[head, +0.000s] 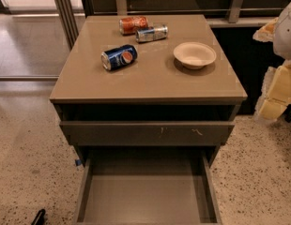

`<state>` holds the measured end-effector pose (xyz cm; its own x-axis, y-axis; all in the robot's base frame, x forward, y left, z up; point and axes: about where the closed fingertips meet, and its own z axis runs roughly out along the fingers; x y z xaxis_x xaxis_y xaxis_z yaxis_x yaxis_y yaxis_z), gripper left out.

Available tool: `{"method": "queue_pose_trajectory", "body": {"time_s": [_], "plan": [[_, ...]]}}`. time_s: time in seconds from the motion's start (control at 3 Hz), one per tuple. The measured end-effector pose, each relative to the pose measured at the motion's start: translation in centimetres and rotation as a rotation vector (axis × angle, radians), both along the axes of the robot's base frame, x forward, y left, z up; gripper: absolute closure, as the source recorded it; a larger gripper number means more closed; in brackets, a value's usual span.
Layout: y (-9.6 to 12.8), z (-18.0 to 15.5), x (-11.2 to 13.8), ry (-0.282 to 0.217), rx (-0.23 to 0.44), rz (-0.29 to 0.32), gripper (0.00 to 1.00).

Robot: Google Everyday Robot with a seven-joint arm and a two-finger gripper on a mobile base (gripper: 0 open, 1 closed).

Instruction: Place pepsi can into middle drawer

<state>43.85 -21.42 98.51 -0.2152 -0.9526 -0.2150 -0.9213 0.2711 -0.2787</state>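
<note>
The pepsi can, dark blue with a round logo, lies on its side on the left part of the cabinet top. The middle drawer is pulled out at the bottom of the view; its flat floor shows nothing in it. My gripper, pale yellow and white, hangs at the right edge of the view, beside the cabinet's right side. It is well away from the can and the drawer.
An orange-red can and a slim silver-and-blue can lie at the back of the top. A pale bowl sits on the right. The drawer front above, with small scratches, is slightly out. Speckled floor surrounds the cabinet.
</note>
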Motion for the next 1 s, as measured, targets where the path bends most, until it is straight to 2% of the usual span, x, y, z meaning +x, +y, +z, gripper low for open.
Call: {"method": "queue_pose_trajectory", "body": {"time_s": [0.33,0.67,1.0], "plan": [[0.0,0.0,0.0,0.000,0.000,0.000,0.00],[0.4,0.0,0.7,-0.003,0.002,0.029,0.00],[1.6,-0.8,2.7,0.016,0.030,0.101,0.00]]}}
